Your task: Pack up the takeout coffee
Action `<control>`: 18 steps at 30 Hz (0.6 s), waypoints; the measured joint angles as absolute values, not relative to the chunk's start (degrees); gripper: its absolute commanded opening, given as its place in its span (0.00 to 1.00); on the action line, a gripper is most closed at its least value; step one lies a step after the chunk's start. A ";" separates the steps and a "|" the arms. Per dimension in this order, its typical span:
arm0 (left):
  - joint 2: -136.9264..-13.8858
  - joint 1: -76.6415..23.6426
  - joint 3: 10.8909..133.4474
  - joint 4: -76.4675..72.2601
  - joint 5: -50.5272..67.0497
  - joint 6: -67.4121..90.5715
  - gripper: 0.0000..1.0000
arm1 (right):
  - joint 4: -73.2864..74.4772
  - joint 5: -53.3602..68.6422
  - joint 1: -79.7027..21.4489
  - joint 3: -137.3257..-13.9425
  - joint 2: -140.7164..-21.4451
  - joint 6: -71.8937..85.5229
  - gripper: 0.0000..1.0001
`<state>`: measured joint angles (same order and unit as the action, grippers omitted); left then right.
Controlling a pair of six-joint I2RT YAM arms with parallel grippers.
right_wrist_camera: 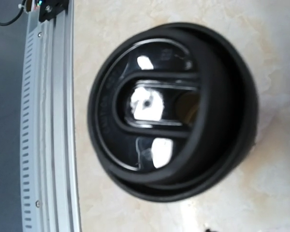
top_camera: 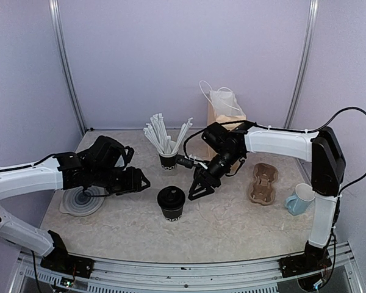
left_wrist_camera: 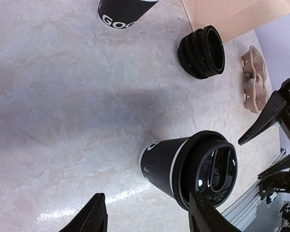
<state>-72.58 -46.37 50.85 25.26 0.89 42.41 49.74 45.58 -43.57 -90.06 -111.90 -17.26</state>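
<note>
The takeout coffee (top_camera: 171, 203), a small black cup with a black lid, stands upright at the front middle of the table. In the left wrist view it (left_wrist_camera: 171, 164) lies ahead of my open left gripper (left_wrist_camera: 147, 217), off to the right finger's side. In the top view the left gripper (top_camera: 136, 181) is left of the cup and apart from it. My right gripper (top_camera: 200, 188) is open and empty, hovering just above and right of the cup. The right wrist view looks straight down on the lid (right_wrist_camera: 171, 111); its fingers are out of frame.
A black cup of white straws (top_camera: 168, 160) stands behind the coffee. A stack of black lids (left_wrist_camera: 203, 52) lies near it. A brown paper bag (top_camera: 226, 116) stands at the back, with a cardboard cup carrier (top_camera: 263, 183), pale blue mug (top_camera: 300, 199) and grey disc (top_camera: 82, 200) around.
</note>
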 measured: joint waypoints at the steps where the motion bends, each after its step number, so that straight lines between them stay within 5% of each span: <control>1: -72.47 -46.06 50.87 24.82 1.23 43.05 0.55 | 49.56 45.52 -43.35 -90.06 -111.85 -17.23 0.48; 8: -72.82 -45.95 48.38 20.56 6.26 49.67 0.44 | 49.28 44.75 -40.23 -94.61 -114.83 -15.46 0.46; 18: -76.12 -47.07 44.36 15.57 13.37 55.55 0.43 | 49.08 46.94 -39.94 -98.85 -121.23 -13.61 0.48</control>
